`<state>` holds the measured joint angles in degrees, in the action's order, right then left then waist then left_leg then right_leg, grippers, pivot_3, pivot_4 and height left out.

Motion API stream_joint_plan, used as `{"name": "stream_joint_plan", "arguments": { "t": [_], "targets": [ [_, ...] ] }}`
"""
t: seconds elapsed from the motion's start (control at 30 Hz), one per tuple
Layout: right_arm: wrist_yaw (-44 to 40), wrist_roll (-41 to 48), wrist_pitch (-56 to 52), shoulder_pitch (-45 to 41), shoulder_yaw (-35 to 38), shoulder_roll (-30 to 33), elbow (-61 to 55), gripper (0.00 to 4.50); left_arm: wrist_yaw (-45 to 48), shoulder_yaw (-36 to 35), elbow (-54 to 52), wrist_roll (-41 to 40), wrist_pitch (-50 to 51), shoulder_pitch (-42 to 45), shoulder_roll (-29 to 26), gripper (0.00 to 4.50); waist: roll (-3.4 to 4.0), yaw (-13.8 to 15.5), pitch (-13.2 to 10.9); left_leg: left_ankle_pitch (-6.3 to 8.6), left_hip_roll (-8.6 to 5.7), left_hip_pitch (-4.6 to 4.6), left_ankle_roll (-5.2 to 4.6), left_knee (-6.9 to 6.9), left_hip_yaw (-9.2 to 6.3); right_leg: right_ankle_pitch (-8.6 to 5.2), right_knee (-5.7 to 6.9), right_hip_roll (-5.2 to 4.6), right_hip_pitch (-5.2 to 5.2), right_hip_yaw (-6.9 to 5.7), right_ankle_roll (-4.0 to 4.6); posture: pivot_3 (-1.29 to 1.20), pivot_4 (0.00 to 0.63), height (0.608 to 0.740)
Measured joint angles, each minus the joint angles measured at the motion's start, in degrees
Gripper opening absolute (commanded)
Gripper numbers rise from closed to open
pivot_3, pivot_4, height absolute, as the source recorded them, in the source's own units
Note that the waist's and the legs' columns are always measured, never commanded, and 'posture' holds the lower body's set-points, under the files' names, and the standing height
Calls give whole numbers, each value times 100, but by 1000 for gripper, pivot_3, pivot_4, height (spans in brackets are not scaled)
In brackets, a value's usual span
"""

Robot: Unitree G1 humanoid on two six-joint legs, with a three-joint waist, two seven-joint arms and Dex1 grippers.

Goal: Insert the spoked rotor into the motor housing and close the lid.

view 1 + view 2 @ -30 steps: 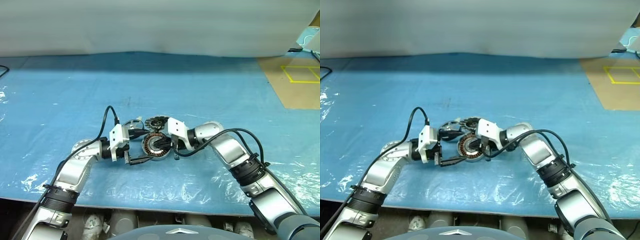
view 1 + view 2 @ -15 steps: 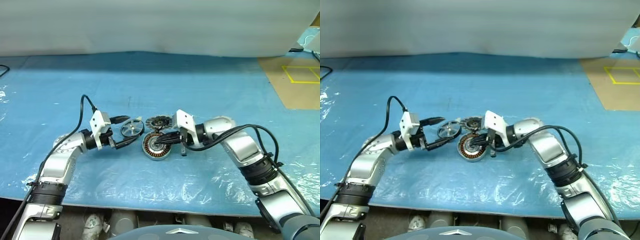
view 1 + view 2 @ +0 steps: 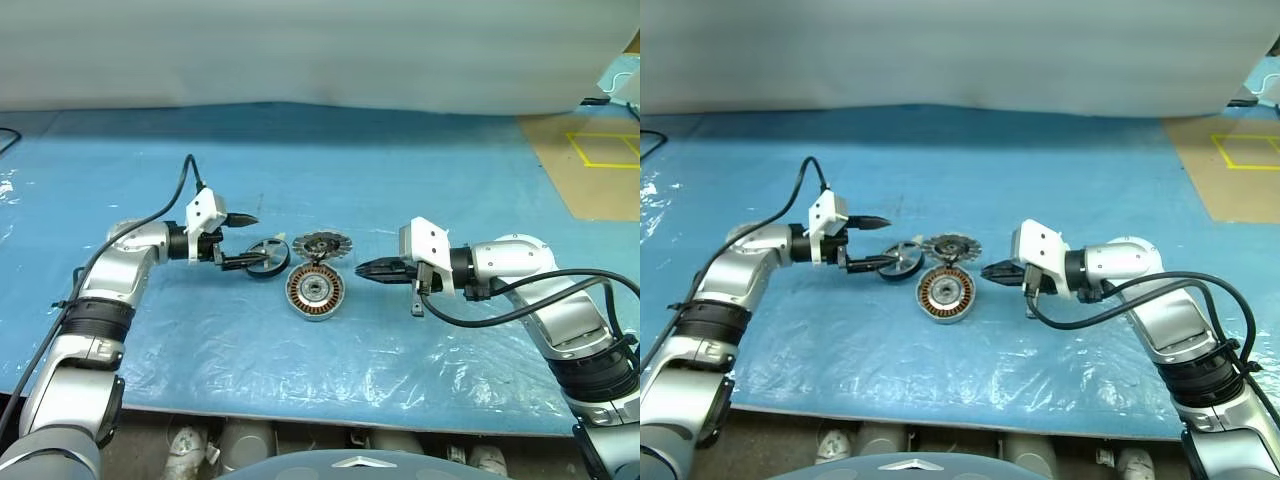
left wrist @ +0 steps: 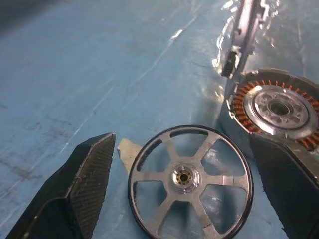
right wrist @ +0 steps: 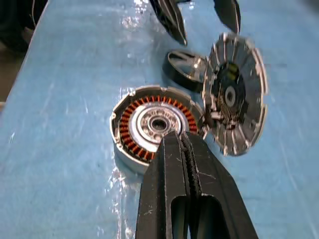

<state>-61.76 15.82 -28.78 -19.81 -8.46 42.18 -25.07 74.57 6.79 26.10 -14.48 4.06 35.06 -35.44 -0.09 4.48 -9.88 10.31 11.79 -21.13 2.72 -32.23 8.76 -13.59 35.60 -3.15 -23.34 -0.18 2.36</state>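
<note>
- Spoked rotor (image 3: 266,258), a small silver metal wheel with a thin dark rim, a central hub and flat spokes, is lying flat on the blue plastic-covered table (image 3: 400,180), just to the left of the other two parts.
- Round, squat silver motor housing (image 3: 314,291), with its ring of copper-brown windings around a silver centre, is sitting open-face up, just beside the rotor and nearer the robot.
- Round silver lid (image 3: 319,245) with the toothed rim is tilted just behind the housing, its face of dark radial segments showing; in the right wrist view it (image 5: 234,99) is sitting right against the housing's rim, though actual contact is hard to judge.
- Left gripper (image 3: 243,241) is reaching in from the left with its two black fingers spread wide, one finger (image 3: 243,219) standing clear above the table and the other pointing at the rotor's left edge.
- In the left wrist view the rotor (image 4: 189,178) is lying between the two spread fingers (image 4: 79,184), which are gripping nothing.
- Right gripper (image 3: 365,268) is hovering to the right of the housing, pointing left toward it, its fingers pressed together and holding nothing.
- In the right wrist view those closed fingers (image 5: 187,189) are pointing at the housing (image 5: 155,125), apart from it.
</note>
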Motion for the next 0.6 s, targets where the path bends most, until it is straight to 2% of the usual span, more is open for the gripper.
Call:
{"name": "stream_joint_plan", "arguments": {
  "t": [0.23, 0.4, 0.6],
  "targets": [
    [570, 220, -337, 447, 396, 10, -596, 25, 456, 370, 550, 461, -443, 339, 98, 4500, 0, 55, 0, 0, 1, -2, 0, 2, -1, 0, -3, 0, 0, -3, 0, 0, 150, 740],
    [830, 284, -551, 508, 432, 18, -715, 25, 403, 405, 1016, 720, -897, 563, 226, 4500, 0, 94, 0, 0, 0, 0, 0, -1, -1, 0, -1, -2, 3, -2, -1, 0, 150, 740],
    [920, 344, -620, 510, 567, 202, -712, 25, 631, 330, 1233, 638, -982, 790, 280, 4500, -1, 114, -1, 0, -1, -3, 1, 2, -3, 1, -2, -2, 2, -5, -1, 0, 150, 740]
  ]
}}
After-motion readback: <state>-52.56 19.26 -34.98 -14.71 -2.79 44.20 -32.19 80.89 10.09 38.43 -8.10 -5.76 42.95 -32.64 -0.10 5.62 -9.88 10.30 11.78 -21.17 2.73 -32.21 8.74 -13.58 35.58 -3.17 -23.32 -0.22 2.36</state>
